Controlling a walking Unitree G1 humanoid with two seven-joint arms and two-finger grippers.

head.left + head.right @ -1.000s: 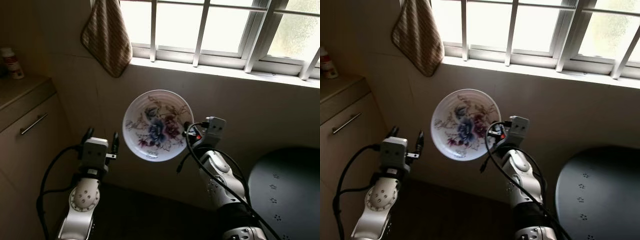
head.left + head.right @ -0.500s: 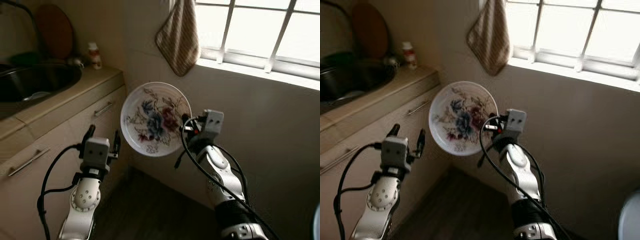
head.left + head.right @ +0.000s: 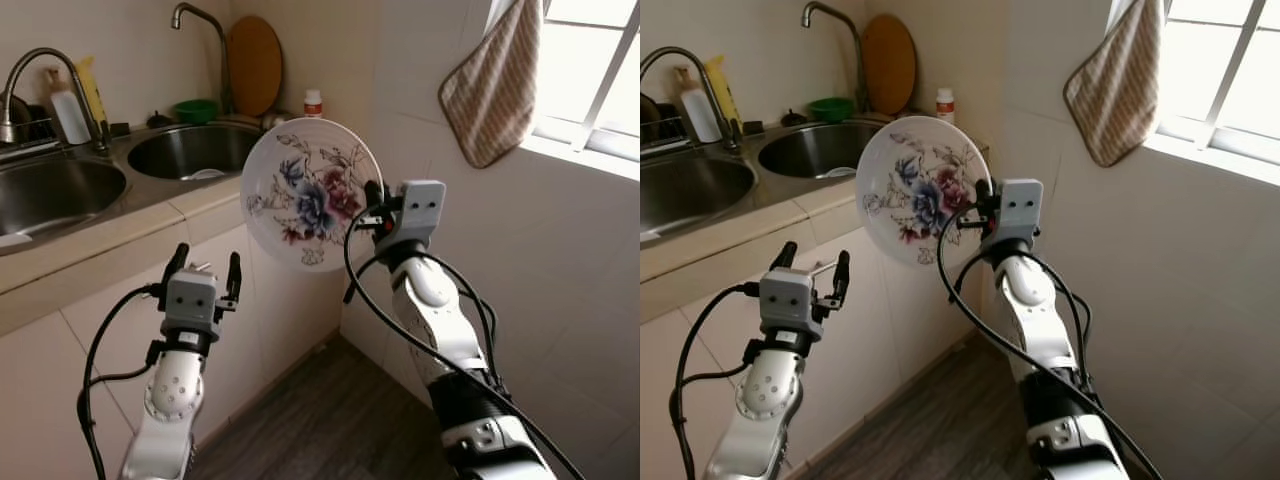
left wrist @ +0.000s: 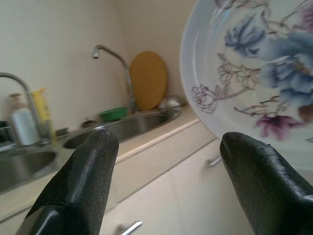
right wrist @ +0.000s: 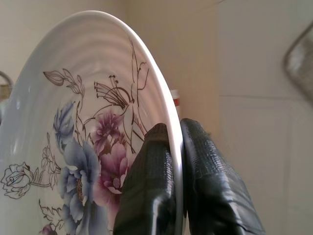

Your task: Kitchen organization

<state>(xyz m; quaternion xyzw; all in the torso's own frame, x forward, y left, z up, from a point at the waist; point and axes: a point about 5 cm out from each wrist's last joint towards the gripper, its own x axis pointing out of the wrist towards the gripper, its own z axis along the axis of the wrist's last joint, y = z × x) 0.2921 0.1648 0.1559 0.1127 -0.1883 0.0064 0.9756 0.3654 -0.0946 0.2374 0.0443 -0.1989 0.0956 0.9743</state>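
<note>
A white plate [image 3: 310, 195] painted with blue and purple flowers stands on edge in the air, its face towards me. My right gripper [image 3: 372, 200] is shut on the plate's right rim; the right wrist view has the rim pinched between both black fingers [image 5: 151, 166]. My left gripper [image 3: 206, 270] is raised lower and to the left of the plate, open and empty, apart from it. In the left wrist view the plate [image 4: 254, 73] hangs beyond the spread left gripper [image 4: 166, 147].
A beige counter [image 3: 150, 215] with a double steel sink [image 3: 190, 150] runs along the left, cabinets below. Two faucets [image 3: 200, 15], a round wooden board [image 3: 255, 65], a green bowl [image 3: 197, 108] and a small bottle [image 3: 313, 102] stand behind. A striped towel [image 3: 490, 90] hangs by the window. Wood floor [image 3: 330, 420] lies below.
The camera has swung left from the window wall to the sink counter. The plate stays in my right gripper and that gripper has risen and turned a little.
</note>
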